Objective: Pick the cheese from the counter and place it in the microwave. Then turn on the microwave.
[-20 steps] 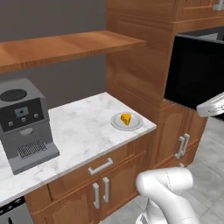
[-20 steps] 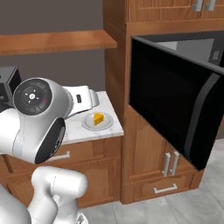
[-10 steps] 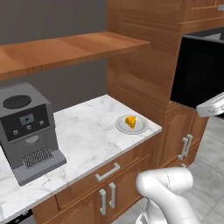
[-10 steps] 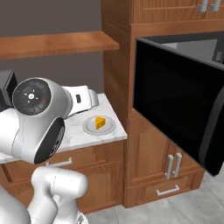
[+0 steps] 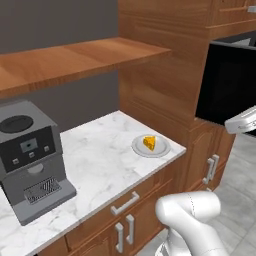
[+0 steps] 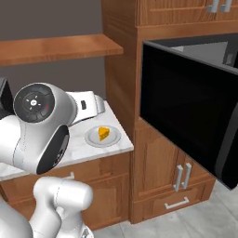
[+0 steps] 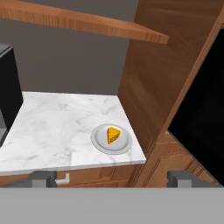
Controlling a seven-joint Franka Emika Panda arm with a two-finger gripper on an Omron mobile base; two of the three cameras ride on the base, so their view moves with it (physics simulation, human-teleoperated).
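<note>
On the counter [image 5: 100, 155], near its right corner, the cheese [image 5: 149, 143] sits upon a round grey plate [image 5: 142, 148], the wedge lying near the plate's middle in the hand view. Beside it rises a tall wooden cabinet [image 6: 120, 69], which holds the microwave [image 6: 195, 111]; its dark door stands swung outward (the handle and lower corner run off the frame's right edge, and the inside is hard to make out). At the counter's left a grey coffee machine [image 5: 30, 160] stands under the shelf [image 5: 75, 57], cut off at the hand view's left edge. The gripper [image 7: 113, 178] hangs well apart from the cheese, jaws spread wide and empty, with its fingertips [image 7: 43, 178] just poking up at the bottom.
</note>
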